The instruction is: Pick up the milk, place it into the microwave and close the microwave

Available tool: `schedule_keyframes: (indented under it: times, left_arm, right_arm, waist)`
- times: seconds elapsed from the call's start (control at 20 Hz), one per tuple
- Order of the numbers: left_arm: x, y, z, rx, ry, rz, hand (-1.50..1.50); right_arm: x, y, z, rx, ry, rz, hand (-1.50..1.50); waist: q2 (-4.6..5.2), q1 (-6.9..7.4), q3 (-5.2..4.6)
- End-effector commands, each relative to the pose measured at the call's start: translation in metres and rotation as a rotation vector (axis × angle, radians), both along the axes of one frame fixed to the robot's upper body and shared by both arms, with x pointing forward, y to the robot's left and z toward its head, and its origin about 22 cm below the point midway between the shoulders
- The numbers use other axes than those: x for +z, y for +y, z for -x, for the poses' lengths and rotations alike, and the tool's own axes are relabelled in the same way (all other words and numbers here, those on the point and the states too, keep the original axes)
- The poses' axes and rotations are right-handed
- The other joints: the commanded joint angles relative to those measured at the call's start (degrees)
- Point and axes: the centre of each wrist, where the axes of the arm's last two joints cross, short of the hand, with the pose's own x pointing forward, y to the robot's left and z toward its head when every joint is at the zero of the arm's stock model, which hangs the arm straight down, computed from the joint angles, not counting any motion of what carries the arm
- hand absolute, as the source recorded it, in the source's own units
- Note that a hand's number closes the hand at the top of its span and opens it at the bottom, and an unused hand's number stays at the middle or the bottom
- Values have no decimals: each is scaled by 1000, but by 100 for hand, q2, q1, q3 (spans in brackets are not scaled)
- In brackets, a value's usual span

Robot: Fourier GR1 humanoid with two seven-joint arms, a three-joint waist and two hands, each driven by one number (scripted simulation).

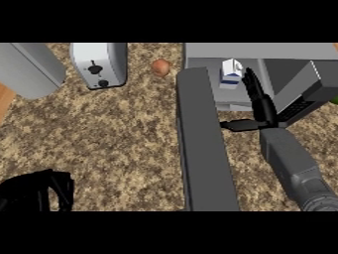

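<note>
Already the milk (231, 73) is set inside the microwave (259, 49). Beside it the right hand (263, 118) is held straight-fingered, nothing gripped, likely for withdrawal.

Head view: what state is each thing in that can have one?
Microwave door: swung wide open.
Milk: upright, inside the microwave.
Right robot hand: open, fingers straight beside the milk.
Left robot hand: fingers curled, resting at the lower left edge.
</note>
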Motion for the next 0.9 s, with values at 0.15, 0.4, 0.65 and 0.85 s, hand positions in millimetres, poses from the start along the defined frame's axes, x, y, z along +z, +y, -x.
schedule_keyframes:
  times: [0.15, 0.4, 0.65, 0.85]
  left_arm:
    - [-2, -23, -4, -48, 45, 4, 150]
    - [5, -67, -4, -106, 18, -77, 150]
    - [-10, -80, -46, -122, 1, -112, 150]
    - [-22, -113, -57, -213, -13, -182, 150]
  right_arm:
    - [-46, -22, 50, 45, 22, -40, -150]
    - [-59, -39, 73, 20, 38, -43, -150]
    - [-71, -53, 104, -22, 15, -61, -150]
    - [-67, -68, 122, -17, 16, -52, -150]
  waist:
    - [-83, -175, -11]
    - [-96, -208, -13]
    - [-82, -243, -16]
    - [-95, -329, -23]
